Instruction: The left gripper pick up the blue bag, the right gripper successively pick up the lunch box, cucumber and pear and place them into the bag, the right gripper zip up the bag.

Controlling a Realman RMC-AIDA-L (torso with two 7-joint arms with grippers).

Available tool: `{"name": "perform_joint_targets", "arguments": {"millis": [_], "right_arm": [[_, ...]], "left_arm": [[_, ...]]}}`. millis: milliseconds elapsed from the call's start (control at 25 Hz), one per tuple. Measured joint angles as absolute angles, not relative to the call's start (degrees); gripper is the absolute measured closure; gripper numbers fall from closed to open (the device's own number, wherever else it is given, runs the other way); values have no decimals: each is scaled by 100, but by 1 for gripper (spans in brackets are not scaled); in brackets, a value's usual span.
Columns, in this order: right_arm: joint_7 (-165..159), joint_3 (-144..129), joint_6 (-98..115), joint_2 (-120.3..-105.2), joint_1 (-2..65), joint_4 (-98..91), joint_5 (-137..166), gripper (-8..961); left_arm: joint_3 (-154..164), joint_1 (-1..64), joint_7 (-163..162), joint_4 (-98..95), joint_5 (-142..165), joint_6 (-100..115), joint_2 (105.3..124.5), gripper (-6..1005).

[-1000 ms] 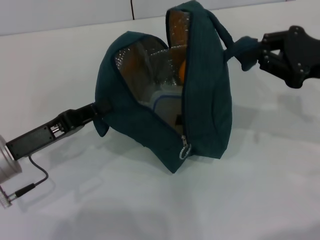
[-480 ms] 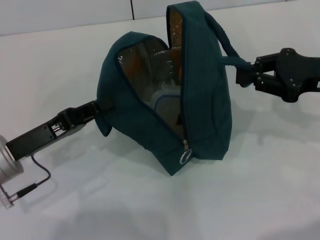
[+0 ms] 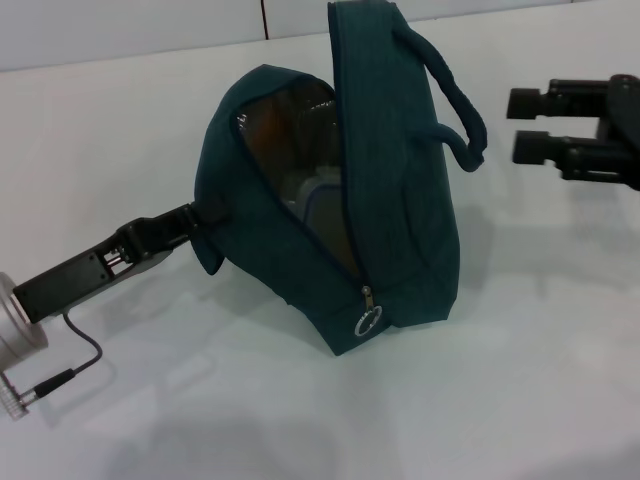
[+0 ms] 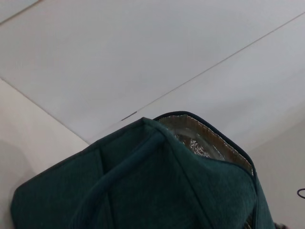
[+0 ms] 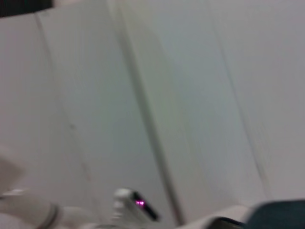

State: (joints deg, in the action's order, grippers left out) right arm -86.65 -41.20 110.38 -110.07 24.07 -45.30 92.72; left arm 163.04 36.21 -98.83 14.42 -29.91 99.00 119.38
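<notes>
The blue bag (image 3: 400,200) stands on the white table, its zipper open and foil lining showing. The zipper's ring pull (image 3: 368,322) hangs at the low front end. The lunch box (image 3: 318,196) shows inside the opening as a clear box with a blue rim. The cucumber and pear are hidden. My left gripper (image 3: 198,216) is shut on the bag's left handle. My right gripper (image 3: 520,126) is open and empty, just right of the bag's free right handle (image 3: 458,110). The left wrist view shows the bag's fabric (image 4: 143,186) and foil edge (image 4: 205,143).
The white table (image 3: 520,380) extends in front and to the right of the bag. A thin black cable (image 3: 70,360) trails from my left arm at the lower left. The right wrist view shows blurred white surface and a corner of the bag (image 5: 281,214).
My right gripper has opened, let go of the bag's right handle and drawn back to the right. The handle has dropped free and the bag's right flap has swung closer over the opening.
</notes>
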Motion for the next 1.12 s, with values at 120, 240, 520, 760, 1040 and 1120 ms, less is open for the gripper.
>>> {"name": "perform_joint_targets", "arguments": {"millis": [120,240,520,760,1040,1120], "right_arm": [[-8713,-4100,11690,-10961,2529,-4499,9245,485],[-8841,-4252,12183,-10957,2696,-4456,9387,393],[-9048,-4699,12156,-11026,2964,-4181,10598,205],[-9049,-4729,11725,-11174,3114,-3980,11348,169],[-9294,-5373,10757,-11246,3186,-3858,11591,170],[-9349,-5525,10619,-11262,3225,-3857,11594,170]], "left_arm": [[16304,3619,-9881,1433,-2985,9880,11944,914],[16304,3620,-9832,1338,-2987,9873,11946,914],[16304,3646,-9738,1203,-3004,9855,11948,913],[16304,3632,-9722,1161,-3008,9844,11942,913],[16303,3622,-9715,1169,-2999,9842,11943,913],[16303,3621,-9713,1170,-2991,9838,11944,913]]}}
